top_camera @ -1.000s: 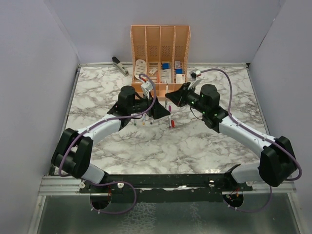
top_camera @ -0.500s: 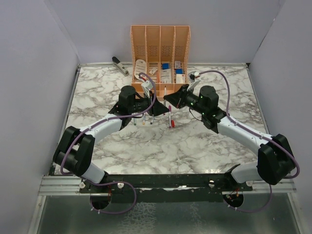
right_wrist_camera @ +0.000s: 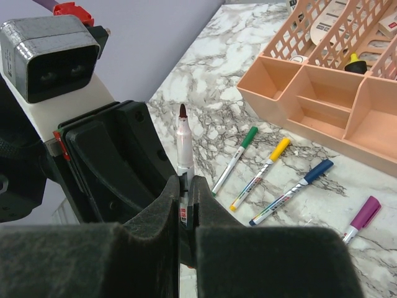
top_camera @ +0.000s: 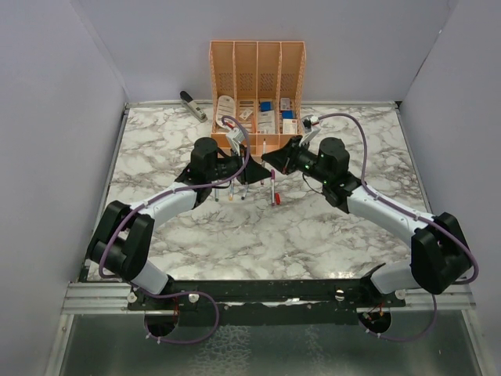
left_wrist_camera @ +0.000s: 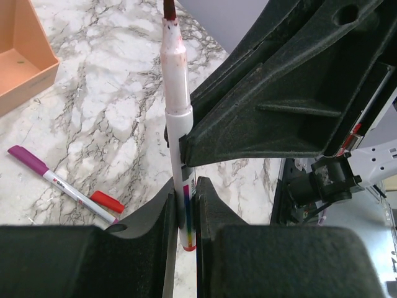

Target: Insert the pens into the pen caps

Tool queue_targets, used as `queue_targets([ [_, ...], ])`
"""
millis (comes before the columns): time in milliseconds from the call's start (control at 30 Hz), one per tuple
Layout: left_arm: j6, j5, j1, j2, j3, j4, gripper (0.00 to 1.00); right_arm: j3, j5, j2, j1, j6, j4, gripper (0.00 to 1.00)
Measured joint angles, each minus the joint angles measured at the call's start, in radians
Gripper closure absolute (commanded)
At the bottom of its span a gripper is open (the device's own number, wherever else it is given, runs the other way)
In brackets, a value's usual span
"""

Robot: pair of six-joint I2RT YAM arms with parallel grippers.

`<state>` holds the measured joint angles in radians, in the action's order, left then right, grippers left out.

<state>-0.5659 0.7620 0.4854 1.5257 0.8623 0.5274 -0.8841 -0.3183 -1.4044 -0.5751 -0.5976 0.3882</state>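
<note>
Left fingers (left_wrist_camera: 144, 248) newly around slim pen (left_wrist_camera: 175, 93)

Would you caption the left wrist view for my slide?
Left pincer grips an uncapped red-tipped pen; a red cap lies nearby.

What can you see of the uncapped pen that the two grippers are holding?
The uncapped pen is a slim white plastic marker with a dark red felt tip and red ink smeared on its neck. A rainbow-striped label runs down the barrel. It stands upright, tip up, with no cap on. The left gripper is shut on its lower barrel, and the right gripper is shut on it too.
</note>
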Motion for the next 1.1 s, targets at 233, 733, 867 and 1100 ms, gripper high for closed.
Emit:
queue_targets([
  [233, 0.000, -0.007, 0.000, 0.000, 0.000, 0.003, 1.00, 0.000, 0.001, 0.001, 0.000, 0.013, 0.002, 0.86],
  [733, 0.130, -0.164, 0.003, -0.098, -0.067, -0.252, 1.00, -0.043, 0.259, 0.141, -0.002, 0.095, -0.296, 0.83],
  [867, 0.161, -0.204, 0.003, -0.125, -0.069, -0.326, 1.00, -0.047, 0.314, 0.089, -0.002, 0.115, -0.462, 0.83],
  [1100, 0.164, -0.221, 0.003, -0.131, -0.091, -0.352, 1.00, -0.047, 0.348, -0.035, -0.011, 0.159, -0.706, 0.77],
])
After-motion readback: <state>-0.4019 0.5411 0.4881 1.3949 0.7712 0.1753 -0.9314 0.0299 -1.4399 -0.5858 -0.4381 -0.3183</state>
